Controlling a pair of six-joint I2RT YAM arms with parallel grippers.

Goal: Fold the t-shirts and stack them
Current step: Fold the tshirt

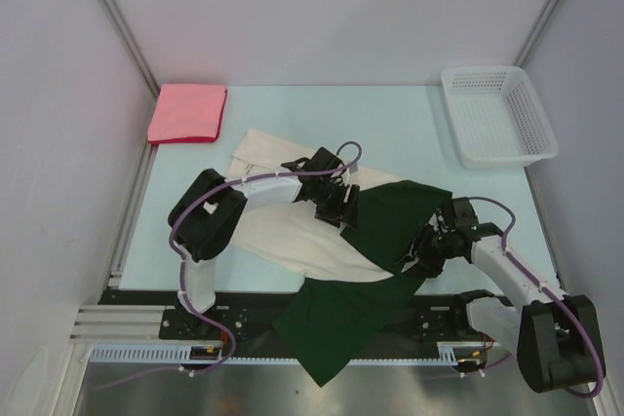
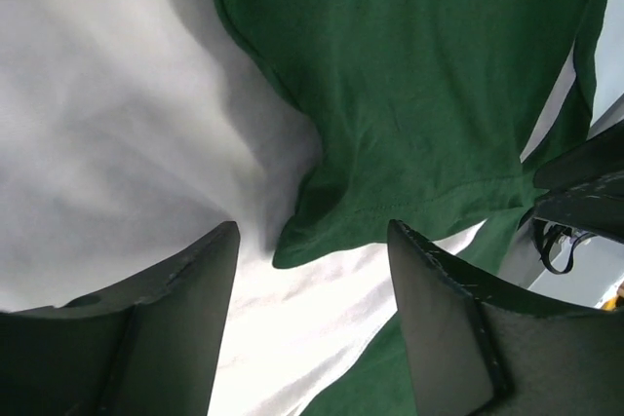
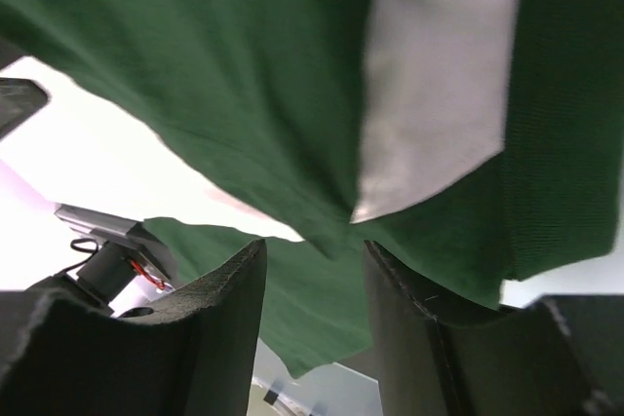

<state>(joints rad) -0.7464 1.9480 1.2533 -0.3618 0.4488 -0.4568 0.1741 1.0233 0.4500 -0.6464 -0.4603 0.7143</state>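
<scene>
left gripper (image 2: 312,231) parted | right gripper (image 3: 315,245) parted | cream-and-green shirt (image 1: 390,226) rumpled | pink shirt (image 1: 187,112) folded square

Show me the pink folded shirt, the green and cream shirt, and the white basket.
pink-red folded shirt (image 1: 187,112), top view, middle of the folded square.
cream-and-green shirt (image 1: 390,221), top view, its green part.
white mesh basket (image 1: 497,119), top view, bare floor.

The white-and-black left arm (image 1: 255,187) and matching right arm (image 1: 509,265) each carry a looping purple cable (image 1: 349,149); broad matte-black fingers (image 2: 175,338) show scuffed edges
</scene>
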